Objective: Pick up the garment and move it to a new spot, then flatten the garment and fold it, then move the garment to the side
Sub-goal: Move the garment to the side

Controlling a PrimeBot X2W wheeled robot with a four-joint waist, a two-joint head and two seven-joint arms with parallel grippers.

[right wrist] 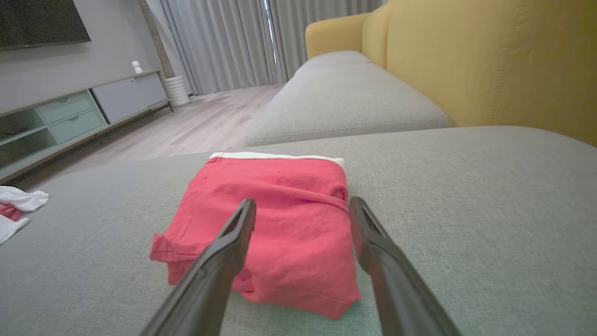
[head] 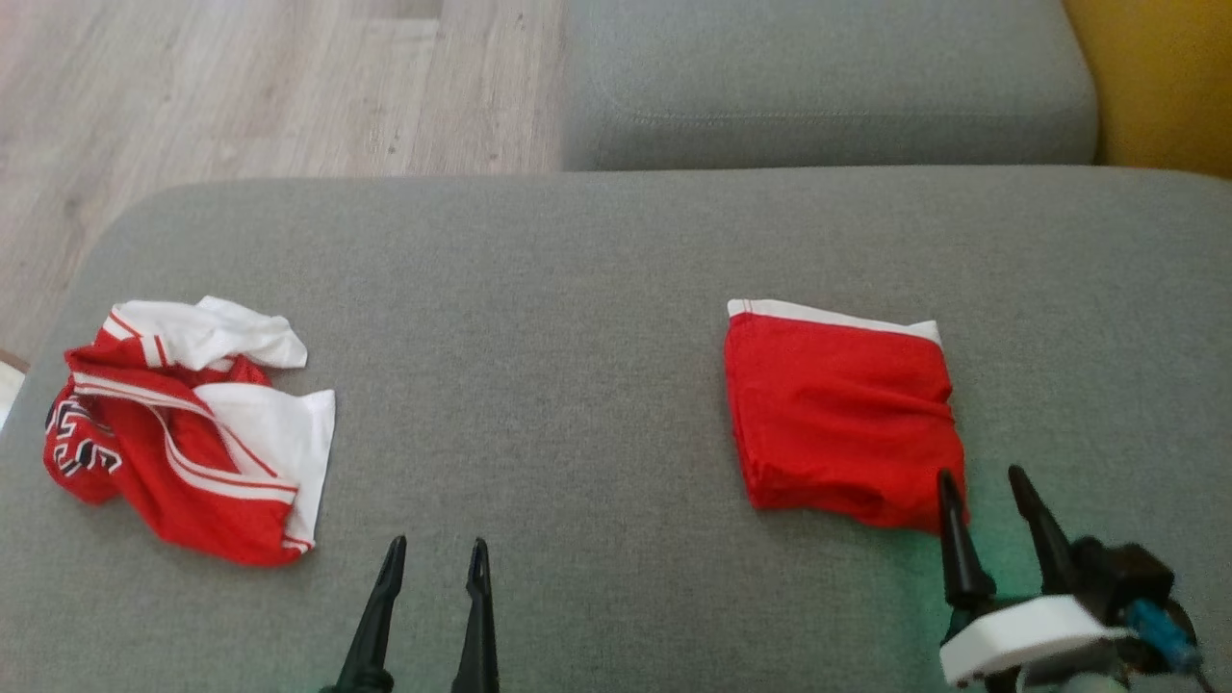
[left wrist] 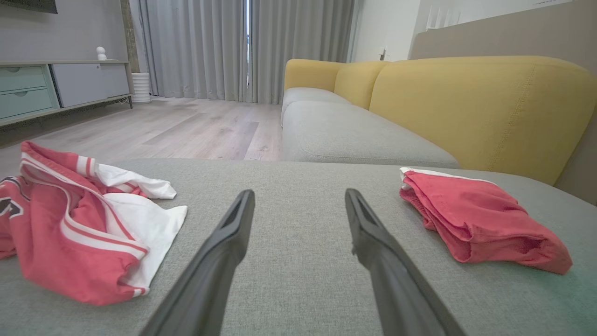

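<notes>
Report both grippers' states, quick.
Left gripper: open, empty, over the grey cushion.
Right gripper: open, holding nothing, by the folded red garment.

Grey fabric sofa seat (head: 597,289) carries two items lying well apart: crumpled red-and-white jersey (head: 183,433) toward its left end, folded red garment (head: 837,423), white-edged, toward its right.
</notes>
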